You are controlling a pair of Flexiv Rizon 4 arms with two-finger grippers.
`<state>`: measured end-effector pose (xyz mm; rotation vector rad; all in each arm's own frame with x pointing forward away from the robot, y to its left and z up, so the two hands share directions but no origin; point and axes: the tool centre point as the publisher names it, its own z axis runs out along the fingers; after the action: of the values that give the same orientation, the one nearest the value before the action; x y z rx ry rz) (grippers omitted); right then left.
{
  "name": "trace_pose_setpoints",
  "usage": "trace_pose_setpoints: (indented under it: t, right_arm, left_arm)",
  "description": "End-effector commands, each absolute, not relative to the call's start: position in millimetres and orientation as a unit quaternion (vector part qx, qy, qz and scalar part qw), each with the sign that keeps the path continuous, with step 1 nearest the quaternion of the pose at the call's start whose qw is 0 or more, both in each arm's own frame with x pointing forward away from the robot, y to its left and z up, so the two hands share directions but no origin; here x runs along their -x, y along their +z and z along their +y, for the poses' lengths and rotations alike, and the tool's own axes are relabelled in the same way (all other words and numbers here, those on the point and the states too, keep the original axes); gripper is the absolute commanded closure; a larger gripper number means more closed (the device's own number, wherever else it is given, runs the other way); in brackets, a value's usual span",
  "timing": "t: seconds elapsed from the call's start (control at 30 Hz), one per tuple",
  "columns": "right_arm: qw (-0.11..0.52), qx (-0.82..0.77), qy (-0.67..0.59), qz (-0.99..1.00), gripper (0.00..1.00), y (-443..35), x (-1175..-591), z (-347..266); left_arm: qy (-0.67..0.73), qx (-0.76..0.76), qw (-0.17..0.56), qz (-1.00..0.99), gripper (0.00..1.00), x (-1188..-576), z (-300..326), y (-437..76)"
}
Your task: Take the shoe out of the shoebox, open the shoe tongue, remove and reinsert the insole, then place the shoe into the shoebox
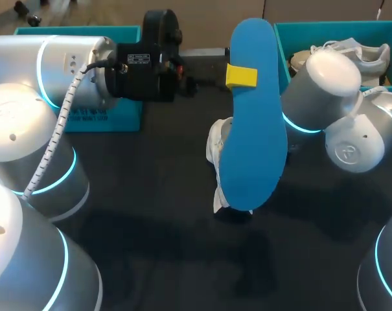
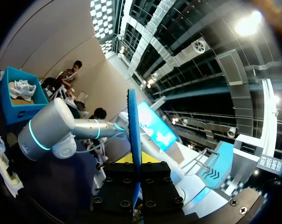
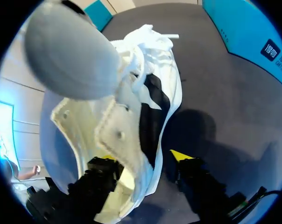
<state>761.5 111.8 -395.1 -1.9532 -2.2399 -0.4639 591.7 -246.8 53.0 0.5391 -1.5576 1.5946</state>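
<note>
Left arm point(image 1: 34, 129): nearest the head camera. It comes in from the left edge, and its wrist reaches across towards the middle of the table point(image 1: 150, 194).
Shoe point(image 1: 216, 146): white with black side stripes, at mid-table and outside both boxes. In the head view the insole covers most of it. In the right wrist view its opening gapes close to the camera and its laced toe points away.
Insole point(image 1: 254, 123): blue, held above the shoe with its broad face towards the head camera. In the left wrist view it is edge-on, running straight out ahead. It cannot be told whether its lower end touches the shoe.
Left gripper point(image 2: 134, 184): closed on the insole, which is clamped between its two fingers. One yellow fingertip point(image 1: 241, 76) presses on the insole's upper face near one end.
Right arm point(image 1: 325, 78): enters from the right, with its wrist just beside the insole.
Right gripper point(image 3: 143, 161): at the shoe's heel end, with the shoe's wall directly ahead of it. It cannot be told whether it has hold of the shoe.
Shoebox point(image 1: 332, 26): teal, at the far right of the table, with a second white shoe point(image 1: 361, 52) lying inside.
Second box point(image 1: 98, 120): teal, at the far left, partly behind the left arm's wrist.
</note>
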Motion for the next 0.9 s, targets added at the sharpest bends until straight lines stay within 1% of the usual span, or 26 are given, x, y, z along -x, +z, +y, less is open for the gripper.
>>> trace_pose_setpoints:
  t: [0.03,0.1,0.3,0.83,0.9]
  right_arm:
    - [0.064,0.650,-0.154,-0.742,0.00,-370,-756,105]
    - [0.068,0.651,-0.162,-0.738,0.00,-360,-756,104]
    - [0.114,0.641,-0.211,-0.729,0.00,-333,-754,98]
    - [0.114,0.641,-0.211,-0.729,0.00,-333,-754,98]
    - [0.128,0.640,-0.235,-0.721,0.00,-327,-754,98]
  left_arm:
    - [0.634,-0.215,0.411,-0.619,1.00,-590,-246,52]
    - [0.634,-0.215,0.411,-0.619,1.00,-590,-246,52]
    - [0.634,-0.215,0.411,-0.619,1.00,-590,-246,52]
    - [0.634,-0.215,0.411,-0.619,1.00,-590,-246,52]
    - [0.634,-0.215,0.411,-0.619,1.00,-590,-246,52]
